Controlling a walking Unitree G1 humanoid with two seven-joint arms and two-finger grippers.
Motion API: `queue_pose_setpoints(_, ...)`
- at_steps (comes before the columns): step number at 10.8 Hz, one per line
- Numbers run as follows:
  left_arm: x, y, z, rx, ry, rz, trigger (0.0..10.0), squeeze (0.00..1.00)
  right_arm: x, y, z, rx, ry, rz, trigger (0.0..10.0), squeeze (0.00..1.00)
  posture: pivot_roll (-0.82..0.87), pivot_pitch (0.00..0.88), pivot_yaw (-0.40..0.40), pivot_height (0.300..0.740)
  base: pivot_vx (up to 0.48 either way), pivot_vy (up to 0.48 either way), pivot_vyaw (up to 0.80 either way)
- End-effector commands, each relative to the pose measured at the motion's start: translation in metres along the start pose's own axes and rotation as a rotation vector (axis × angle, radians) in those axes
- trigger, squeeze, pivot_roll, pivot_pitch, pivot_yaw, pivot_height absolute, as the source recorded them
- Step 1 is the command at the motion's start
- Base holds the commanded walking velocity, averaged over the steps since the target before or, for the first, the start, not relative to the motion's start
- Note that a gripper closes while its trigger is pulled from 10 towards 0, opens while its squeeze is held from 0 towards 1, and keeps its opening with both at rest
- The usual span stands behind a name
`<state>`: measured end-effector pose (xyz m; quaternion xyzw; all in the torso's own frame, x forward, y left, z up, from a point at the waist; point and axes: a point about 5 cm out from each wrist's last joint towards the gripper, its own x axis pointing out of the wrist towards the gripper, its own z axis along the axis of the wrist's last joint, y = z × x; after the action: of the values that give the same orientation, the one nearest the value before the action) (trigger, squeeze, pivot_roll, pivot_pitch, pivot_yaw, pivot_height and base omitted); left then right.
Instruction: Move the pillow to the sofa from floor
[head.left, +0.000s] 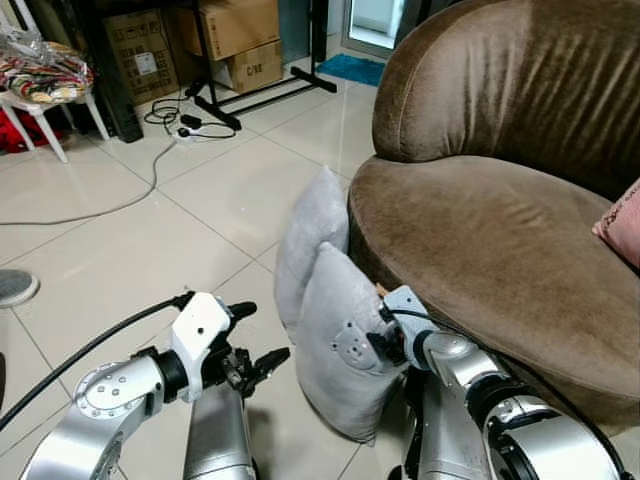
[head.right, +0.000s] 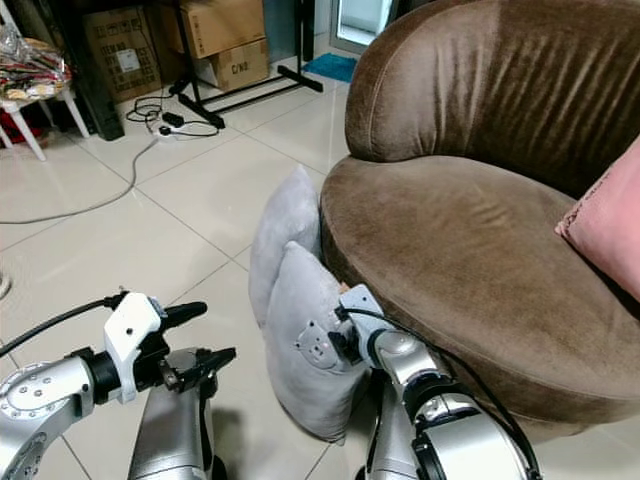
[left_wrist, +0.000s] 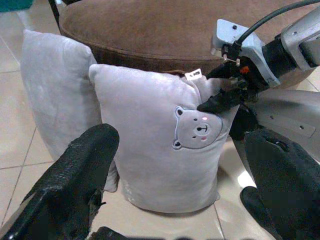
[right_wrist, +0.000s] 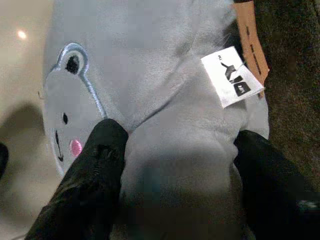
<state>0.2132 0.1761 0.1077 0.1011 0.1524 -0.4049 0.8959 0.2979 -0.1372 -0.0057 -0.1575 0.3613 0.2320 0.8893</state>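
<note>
At the bottom of the head views, nearest to the camera, are the two silver arms. The left gripper (head.left: 258, 340) is in the lower left of the frame. Its two black fingers are spread apart with nothing between them, and it points toward the pillow without touching it.

The right gripper (head.right: 335, 338) is in the lower middle of the frame, at the upper corner of the grey pillow (head.left: 338, 350). In the right wrist view the two black fingers (right_wrist: 95, 170) stand on both sides of a fold of the grey fabric, beside the white label (right_wrist: 232, 75). The fabric bulges between them, so I judge that the jaws are closing on this corner and pinch it, though how firm the hold is I cannot say.

The pillow with the bear face (left_wrist: 197, 127) stands upright on the tiled floor (head.left: 150, 240), leaning against the front edge of the brown sofa (head.left: 500, 230). A second grey pillow (head.left: 310, 235) stands just behind it, touching it.

As I judge it, the task is in an early stage. The grasp is being made, but the pillow rests on the floor. What is left is to lift it and place it on the sofa seat, where a pink cushion (head.right: 610, 230) lies at the right edge of the frame.
</note>
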Motion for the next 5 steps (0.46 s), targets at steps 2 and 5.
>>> queue_pose_setpoints(2, 0.0005, -0.0003, -0.0017, 0.008, 0.015, -0.005, 10.0, 0.00, -0.0005, 0.0022, -0.0154, 0.003, 0.067, -0.004, 0.0, 0.00, 0.04, 0.000, 0.009, 0.446, 0.000, 0.000, 0.00)
queue_pose_setpoints(5, 0.0028, 0.0000, -0.0017, 0.003, 0.010, -0.003, 10.0, 0.00, -0.0001, 0.0051, -0.0164, 0.024, 0.053, 0.014, 0.0, 0.00, 0.03, 0.000, 0.020, 0.446, 0.000, 0.000, 0.00)
